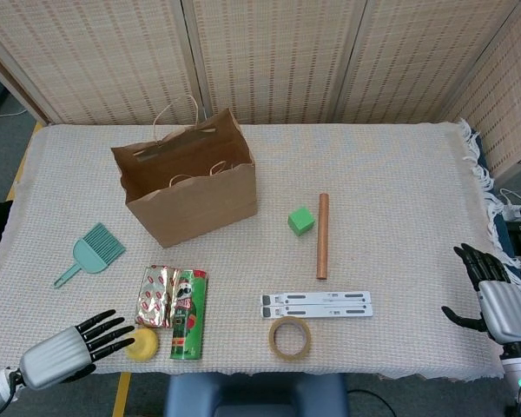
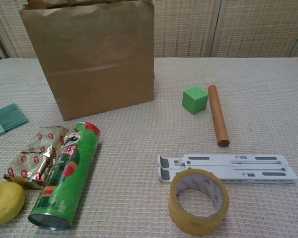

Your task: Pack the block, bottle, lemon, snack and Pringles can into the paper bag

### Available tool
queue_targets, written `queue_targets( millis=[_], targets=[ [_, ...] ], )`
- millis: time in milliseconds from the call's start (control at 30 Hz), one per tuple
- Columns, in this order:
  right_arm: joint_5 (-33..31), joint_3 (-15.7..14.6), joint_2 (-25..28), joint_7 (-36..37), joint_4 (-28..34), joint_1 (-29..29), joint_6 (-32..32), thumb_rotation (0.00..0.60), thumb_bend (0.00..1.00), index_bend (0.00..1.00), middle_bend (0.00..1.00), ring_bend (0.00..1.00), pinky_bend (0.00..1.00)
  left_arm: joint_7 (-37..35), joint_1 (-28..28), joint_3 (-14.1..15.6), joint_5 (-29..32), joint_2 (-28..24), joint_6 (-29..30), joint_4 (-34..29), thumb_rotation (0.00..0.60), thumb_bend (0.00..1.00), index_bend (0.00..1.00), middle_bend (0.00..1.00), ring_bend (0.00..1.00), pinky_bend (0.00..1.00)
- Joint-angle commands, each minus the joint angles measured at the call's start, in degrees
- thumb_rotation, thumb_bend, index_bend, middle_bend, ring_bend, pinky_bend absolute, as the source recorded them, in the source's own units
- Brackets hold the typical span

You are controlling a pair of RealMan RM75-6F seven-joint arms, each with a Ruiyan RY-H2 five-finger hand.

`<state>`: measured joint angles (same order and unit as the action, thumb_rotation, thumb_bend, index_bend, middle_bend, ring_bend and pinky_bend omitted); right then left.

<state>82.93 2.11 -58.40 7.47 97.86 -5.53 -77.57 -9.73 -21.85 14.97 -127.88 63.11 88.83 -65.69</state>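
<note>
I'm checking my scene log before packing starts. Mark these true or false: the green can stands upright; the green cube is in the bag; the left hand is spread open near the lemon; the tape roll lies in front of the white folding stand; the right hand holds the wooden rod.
1. False: the green Pringles can lies on its side.
2. False: the green cube block sits on the table, right of the brown paper bag.
3. True: the left hand is spread by the yellow lemon.
4. True: the roll of clear tape lies in front of the white folding stand.
5. False: the right hand is empty, far from the brown wooden rod.
</note>
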Motion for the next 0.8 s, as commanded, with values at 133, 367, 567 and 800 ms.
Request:
queue_targets(
  millis=[133, 367, 567, 800],
  targets=[
    [-0.06, 0.01, -0.02, -0.12, 0.04, 0.00, 0.01, 0.600, 0.09, 0.00, 0.00, 0.00, 0.04, 0.22, -0.73, -0.26, 3.22, 1.93, -3.78, -1.49, 0.600, 0.35, 0.00, 0.00, 0.00, 0.05],
    [-0.28, -0.02, 0.08, -0.34, 0.18, -0.13, 0.42, 0.600, 0.09, 0.00, 0.00, 0.00, 0.04, 0.75, -1.01, 0.21, 5.44, 4.71, -6.79, -1.09, 0.600, 0.35, 0.00, 0.00, 0.00, 0.05],
    [0.32, -0.10, 0.06, 0.11, -0.02, -0.15, 0.23, 0.600, 0.09, 0.00, 0.00, 0.00, 0.04, 0.94, -0.61, 2.03, 6.29, 4.85, -8.30, -0.08, 0.600, 0.35, 0.00, 0.00, 0.00, 0.05],
    [0.35, -0.12, 0.00, 0.30, -0.18, -0.30, 0.46, 0.600, 0.09, 0.00, 0.00, 0.00, 0.04, 0.78, 0.25, 2.67, 7.68, 5.99, -8.44, 1.26, 0.600, 0.35, 0.00, 0.00, 0.00, 0.05]
  ],
)
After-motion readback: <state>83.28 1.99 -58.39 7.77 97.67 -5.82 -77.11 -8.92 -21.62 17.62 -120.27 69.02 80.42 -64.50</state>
